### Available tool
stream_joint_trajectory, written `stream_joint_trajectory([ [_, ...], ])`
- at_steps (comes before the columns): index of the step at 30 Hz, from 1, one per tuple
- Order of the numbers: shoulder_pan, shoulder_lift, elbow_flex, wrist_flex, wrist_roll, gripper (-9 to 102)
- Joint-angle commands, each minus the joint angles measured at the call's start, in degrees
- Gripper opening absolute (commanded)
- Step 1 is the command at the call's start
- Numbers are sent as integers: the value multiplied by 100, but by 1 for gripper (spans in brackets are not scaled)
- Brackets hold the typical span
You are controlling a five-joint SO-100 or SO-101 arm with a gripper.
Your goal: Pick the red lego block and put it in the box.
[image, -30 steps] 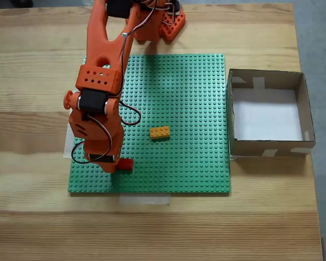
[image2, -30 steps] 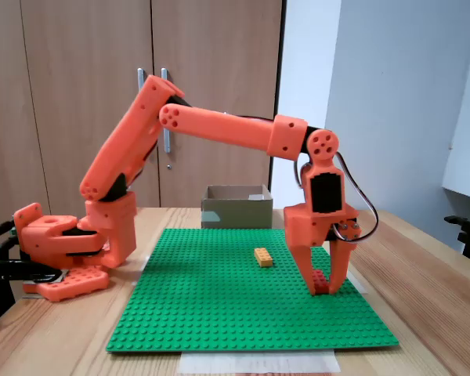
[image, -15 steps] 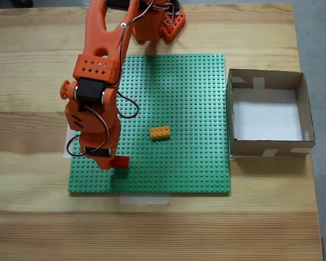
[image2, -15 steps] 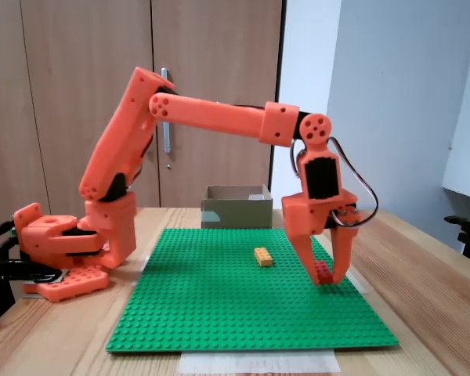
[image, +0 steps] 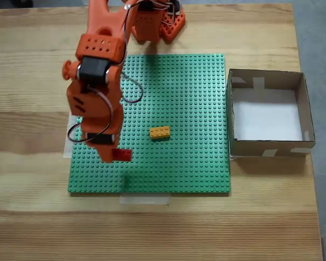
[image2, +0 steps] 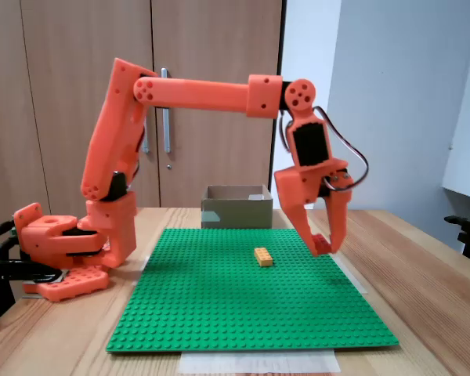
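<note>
The red lego block hangs in the air above the green baseplate, clamped between the fingers of my orange gripper. The gripper is shut on it. In the top-down fixed view the block is over the baseplate's lower left part, with its shadow on the plate just below it. The box stands off the baseplate's right edge in that view, and behind the plate in the side fixed view. Its floor is white and bare.
An orange-yellow brick sits near the middle of the baseplate. The arm's base stands at the table's far edge in the top-down view. Bare wooden tabletop surrounds the plate.
The gripper has risen from the baseplate with the red lego block in its fingers. The arm has lifted and drawn back slightly toward its base. The orange-yellow brick has not moved.
</note>
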Motion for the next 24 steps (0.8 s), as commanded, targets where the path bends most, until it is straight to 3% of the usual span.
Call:
stream_joint_trajectory([
  [1,-202,747,281,18,26,0],
  [24,-2487,2689,826,738,-202,0],
])
